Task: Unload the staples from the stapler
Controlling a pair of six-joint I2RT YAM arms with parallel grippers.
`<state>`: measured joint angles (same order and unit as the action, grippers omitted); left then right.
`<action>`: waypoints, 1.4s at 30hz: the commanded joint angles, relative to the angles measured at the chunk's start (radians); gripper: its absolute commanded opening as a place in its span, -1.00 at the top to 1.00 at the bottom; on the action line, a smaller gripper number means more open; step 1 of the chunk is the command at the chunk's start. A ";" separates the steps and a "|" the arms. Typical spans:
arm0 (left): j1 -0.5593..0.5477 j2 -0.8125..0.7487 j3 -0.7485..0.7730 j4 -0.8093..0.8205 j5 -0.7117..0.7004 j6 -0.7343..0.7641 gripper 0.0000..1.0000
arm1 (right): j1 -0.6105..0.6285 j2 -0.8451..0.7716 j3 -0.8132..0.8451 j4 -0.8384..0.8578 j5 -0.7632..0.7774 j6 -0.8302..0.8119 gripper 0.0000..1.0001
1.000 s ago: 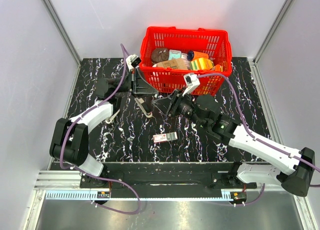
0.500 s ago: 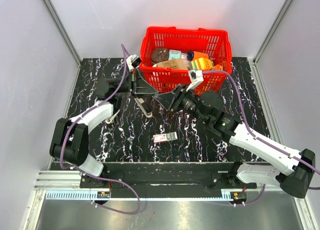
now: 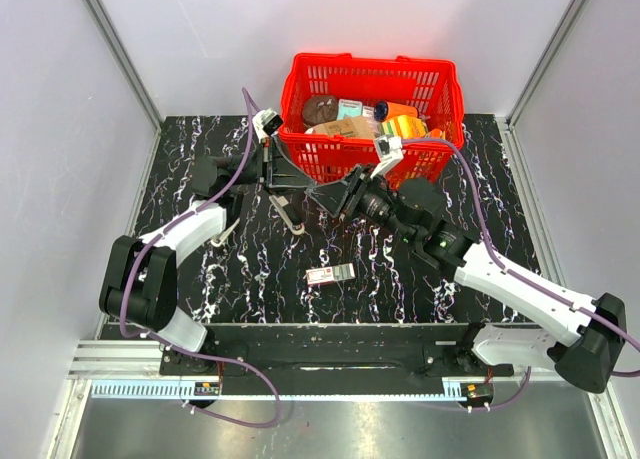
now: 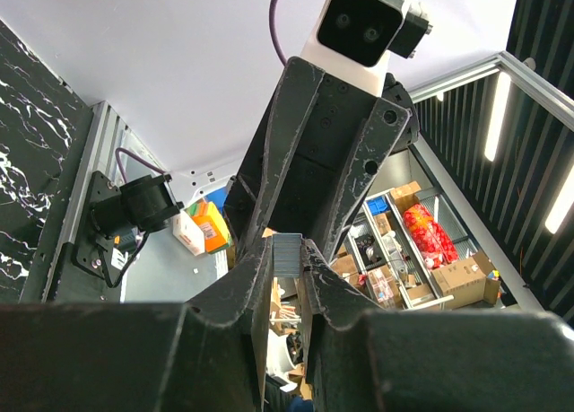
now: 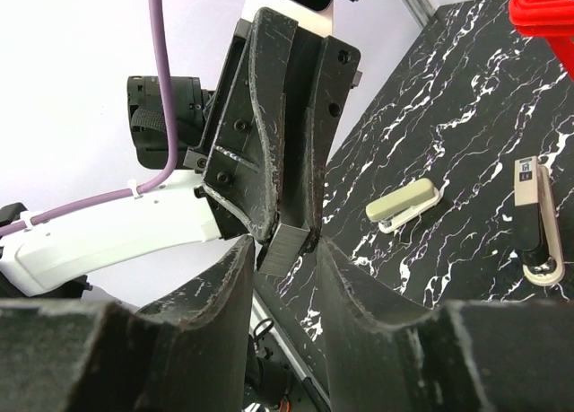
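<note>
My left gripper (image 3: pixel 300 184) is shut on a short grey strip of staples (image 4: pixel 287 250) and holds it above the table, in front of the basket. My right gripper (image 3: pixel 323 197) is open and faces it. Its fingers (image 5: pixel 224 286) stand on either side of the strip (image 5: pixel 287 248) without closing on it. The stapler (image 5: pixel 535 222), a slim dark bar with a pale strip, lies on the black marble table (image 3: pixel 420 279). It also shows in the top view (image 3: pixel 290 217), just below the two grippers.
A stubby beige metal piece (image 5: pixel 404 206) lies near the stapler. A small flat box (image 3: pixel 331 273) with a white-and-red label lies near the front. A red basket (image 3: pixel 440 154) full of goods stands at the back, close behind both grippers.
My right gripper has moved up and to the left, closing in on the left gripper's fingertips and the staple strip. The left arm has not moved.
</note>
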<state>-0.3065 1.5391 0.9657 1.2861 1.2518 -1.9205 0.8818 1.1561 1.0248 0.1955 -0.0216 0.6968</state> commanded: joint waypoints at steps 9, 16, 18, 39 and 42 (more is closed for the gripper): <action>-0.005 -0.031 0.008 0.381 0.021 0.006 0.63 | -0.015 -0.006 0.004 0.084 -0.037 0.029 0.51; -0.005 -0.013 0.025 0.366 0.075 0.031 0.07 | -0.020 -0.033 -0.014 0.048 -0.018 0.013 0.85; -0.003 -0.002 0.039 0.367 0.093 0.029 -0.01 | -0.023 -0.042 -0.017 0.021 -0.014 0.010 0.86; 0.007 -0.151 0.332 -1.763 -0.576 1.848 -0.98 | -0.032 -0.056 -0.025 -0.430 0.017 -0.055 0.87; 0.001 -0.168 0.278 -1.789 -0.693 1.945 -0.98 | -0.030 0.055 -0.020 -0.550 0.017 -0.075 0.98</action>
<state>-0.3023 1.3991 1.2774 -0.1989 0.8589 -0.3347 0.8562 1.0946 0.9745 -0.1482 -0.0296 0.6708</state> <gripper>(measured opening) 0.991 0.220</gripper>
